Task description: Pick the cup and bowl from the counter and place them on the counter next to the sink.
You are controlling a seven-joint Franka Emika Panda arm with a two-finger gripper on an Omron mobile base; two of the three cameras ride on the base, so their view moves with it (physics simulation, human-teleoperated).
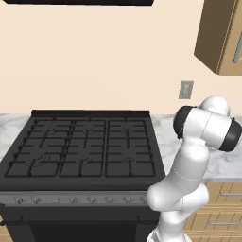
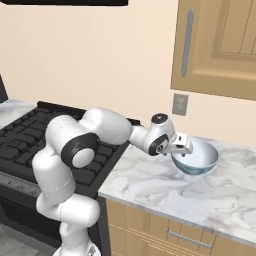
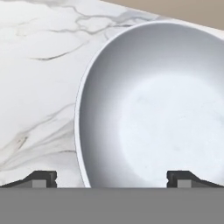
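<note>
On the counter (image 2: 150, 190), right of the stove (image 1: 80, 146): bowl (image 2: 196, 157) unlifted, rim straddled by the gripper (image 3: 111, 177) | jaws spread wide, nothing gripped | bowl placement judged not begun.

The arm (image 2: 75, 165) was built of smooth, rounded white shells, glossy and softly shaded, stacked in thick tubular segments. Dark, almost black bands ringed the joints, one wide collar circling the big elbow housing (image 1: 208, 127) with a grey cap at its centre. The wrist (image 2: 159, 137) was a smaller white drum, topped by a dark round cap and carrying a black disc with a pale ring on its side. A faint dashed seam ran across the lower link. The gripper (image 3: 111, 179) body was pale grey and boxy; its two fingertips (image 3: 41, 178) were small, dark, angular blocks, each with a lighter grey square pad.
</note>
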